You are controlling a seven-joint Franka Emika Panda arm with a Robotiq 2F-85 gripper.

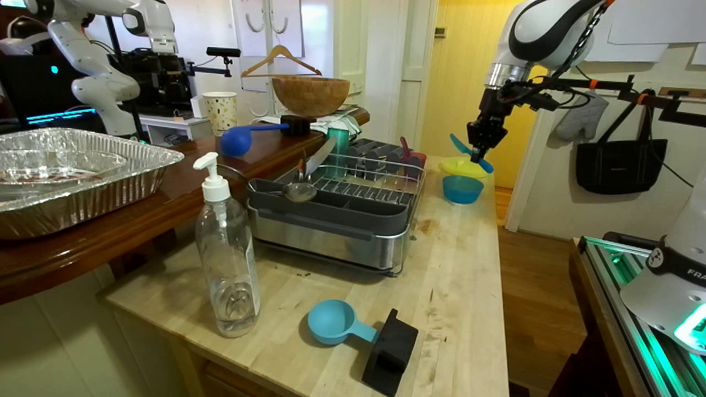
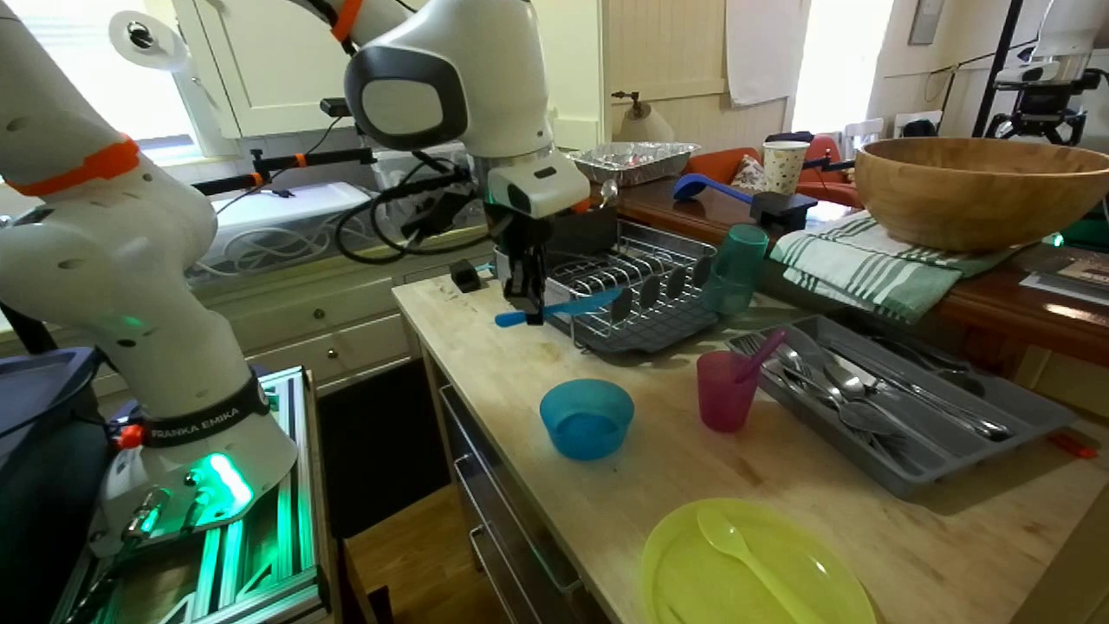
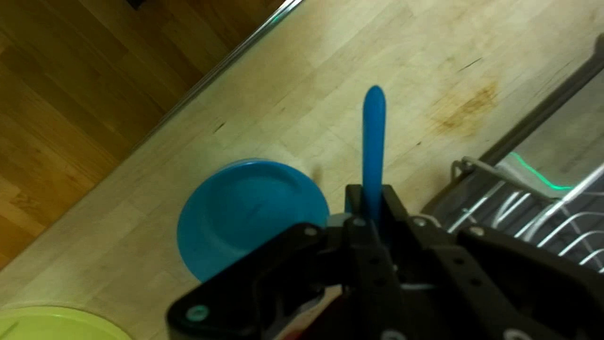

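A slim blue plastic utensil (image 3: 373,137) is pinched between the black fingers of my gripper (image 3: 370,196), one end jutting out past the fingertips. Its other end, broader in an exterior view (image 2: 589,303), reaches toward the dish rack (image 2: 645,325); whether it is a knife or a spoon I cannot tell. In both exterior views the gripper (image 1: 479,154) hangs above the counter, with the utensil held off the wood. A blue bowl (image 3: 250,208) stands on the counter beside and below the fingers. Farther along lies a yellow plate (image 2: 684,563) bearing a yellow spoon (image 2: 754,563).
A pink cup (image 2: 721,394) and a grey cutlery tray (image 2: 918,475) stand past the bowl. The green cup (image 2: 735,273) is by the rack. A soap bottle (image 1: 229,270) and a light-blue scoop (image 1: 332,321) with a black block (image 1: 390,353) sit at the counter's opposite end.
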